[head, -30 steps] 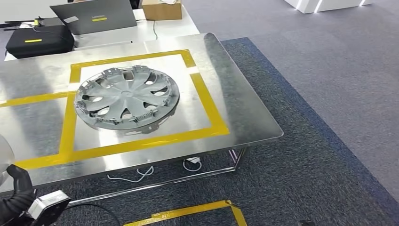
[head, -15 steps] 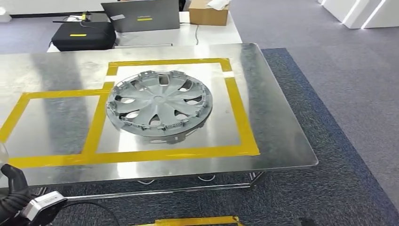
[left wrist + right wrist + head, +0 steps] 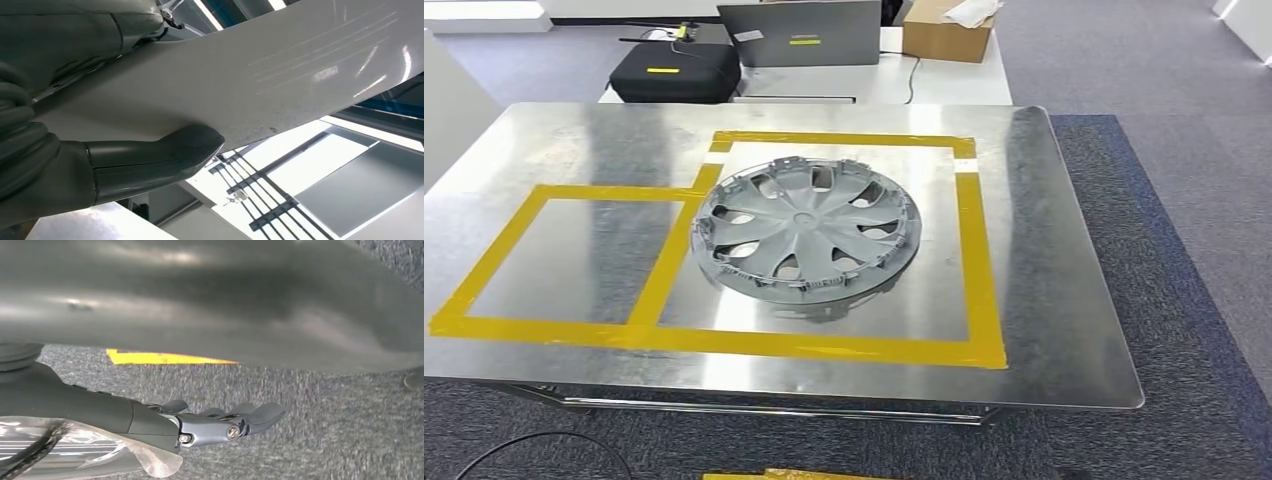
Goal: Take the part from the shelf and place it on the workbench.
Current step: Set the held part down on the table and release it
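On the workbench [image 3: 1064,300], well ahead of both hands, a grey wheel cover lies flat inside the larger yellow tape frame [image 3: 977,250], tilted a little off the metal; a laptop [image 3: 799,32], black case [image 3: 674,70] and cardboard box [image 3: 944,28] sit on a table beyond. The part is still in the left hand, so placement is not done; the risk now is a hand or arm brushing the bench edge, which could nudge the cover out of its frame. Right hand [image 3: 220,422] hangs low over grey carpet [image 3: 325,410], fingers straight, close together and holding nothing. Left hand [image 3: 150,160] holds a pale curved panel [image 3: 280,65], its thumb against it; whether its fingers are apart or curled cannot be told.
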Controlling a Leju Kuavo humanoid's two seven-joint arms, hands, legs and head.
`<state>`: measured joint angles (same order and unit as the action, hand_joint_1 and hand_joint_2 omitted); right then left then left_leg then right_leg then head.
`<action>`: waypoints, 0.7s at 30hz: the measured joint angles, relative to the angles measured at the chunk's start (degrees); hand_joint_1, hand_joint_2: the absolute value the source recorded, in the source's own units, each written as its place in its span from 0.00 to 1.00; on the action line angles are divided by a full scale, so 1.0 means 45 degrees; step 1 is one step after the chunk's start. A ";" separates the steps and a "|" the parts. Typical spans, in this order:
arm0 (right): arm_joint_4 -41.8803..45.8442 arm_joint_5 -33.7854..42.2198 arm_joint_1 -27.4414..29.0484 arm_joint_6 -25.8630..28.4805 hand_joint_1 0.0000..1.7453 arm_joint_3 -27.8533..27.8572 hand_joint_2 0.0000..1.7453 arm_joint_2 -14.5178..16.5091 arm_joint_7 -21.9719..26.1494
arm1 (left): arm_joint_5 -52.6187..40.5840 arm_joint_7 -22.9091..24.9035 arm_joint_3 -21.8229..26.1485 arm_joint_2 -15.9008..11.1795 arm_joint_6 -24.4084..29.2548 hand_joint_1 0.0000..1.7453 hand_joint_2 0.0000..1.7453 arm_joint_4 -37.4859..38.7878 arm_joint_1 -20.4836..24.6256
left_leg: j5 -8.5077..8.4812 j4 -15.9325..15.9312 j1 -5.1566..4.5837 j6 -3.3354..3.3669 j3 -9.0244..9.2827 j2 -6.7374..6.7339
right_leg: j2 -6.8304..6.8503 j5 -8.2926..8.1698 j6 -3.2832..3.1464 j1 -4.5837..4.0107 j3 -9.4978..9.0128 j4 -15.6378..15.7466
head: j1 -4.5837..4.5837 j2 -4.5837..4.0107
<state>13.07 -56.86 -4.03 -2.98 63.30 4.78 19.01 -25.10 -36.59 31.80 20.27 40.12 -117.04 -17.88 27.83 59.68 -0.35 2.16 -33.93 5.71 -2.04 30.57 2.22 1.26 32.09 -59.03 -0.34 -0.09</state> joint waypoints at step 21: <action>0.0000 -0.0057 0.0045 -0.0181 0.00 0.0126 0.00 -0.0002 0.0001 | -0.0987 0.0453 0.1656 -0.0080 -0.0506 1.00 1.00 0.2446 0.0418 | 0.0076 -0.0159 0.0010 -0.0316 0.0173 -0.0057 | -0.0007 0.0124 -0.0205 -0.0048 -0.0161 0.0041 | 0.0015 0.0000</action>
<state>13.07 -57.12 -3.82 -3.79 63.87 4.76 19.02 -29.54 -34.55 39.25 19.91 37.84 -106.04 -16.00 28.17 58.97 -0.31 0.74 -33.15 5.45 -2.07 31.13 1.30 1.04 31.37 -58.85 -0.27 -0.09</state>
